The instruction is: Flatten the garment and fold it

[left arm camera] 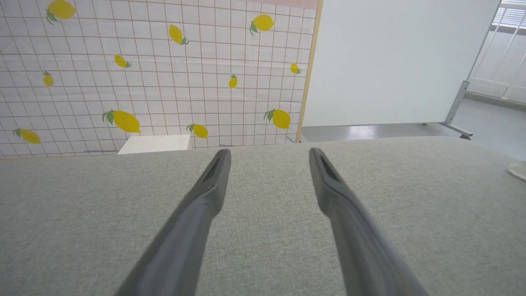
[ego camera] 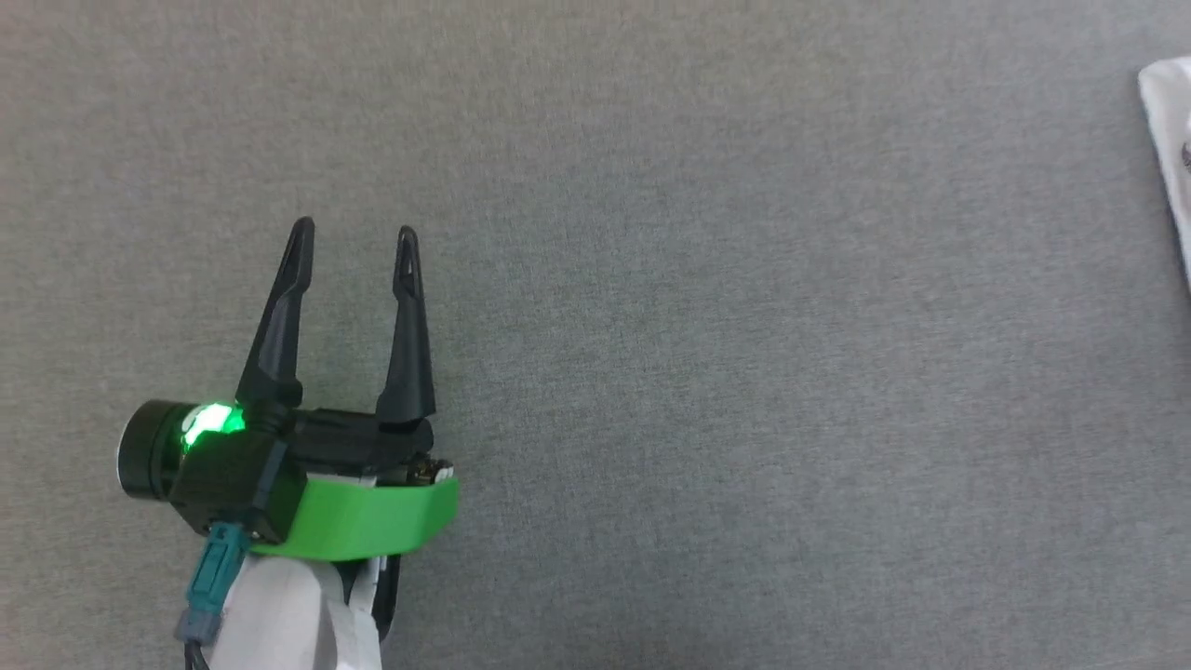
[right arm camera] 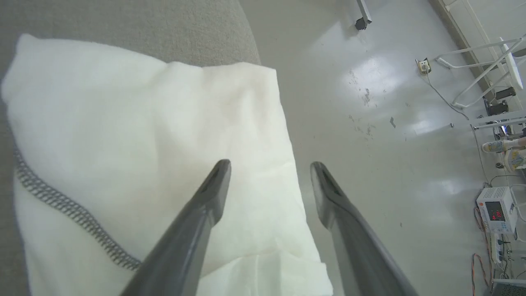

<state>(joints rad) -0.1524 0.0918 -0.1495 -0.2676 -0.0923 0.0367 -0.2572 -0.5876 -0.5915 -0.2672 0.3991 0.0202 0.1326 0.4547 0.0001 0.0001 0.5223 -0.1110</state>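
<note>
The garment (right arm camera: 135, 135) is white with a grey zigzag stitched line, lying folded on the grey surface right at its edge. In the head view just a white corner of the garment (ego camera: 1170, 140) shows at the far right. My right gripper (right arm camera: 269, 164) hovers open above the garment's edge, with nothing between its fingers. My left gripper (ego camera: 355, 228) stands open over bare grey cloth at the lower left, far from the garment; the left wrist view shows the same gripper (left arm camera: 269, 152) empty, with a sliver of the garment (left arm camera: 518, 169) far right.
The grey fabric surface (ego camera: 707, 354) ends beside the garment, with glossy floor (right arm camera: 370, 123) below. A lemon-print wall (left arm camera: 156, 74) and a white panel (left arm camera: 394, 61) stand beyond the far edge. Cables and a small white device (right arm camera: 495, 209) lie on the floor.
</note>
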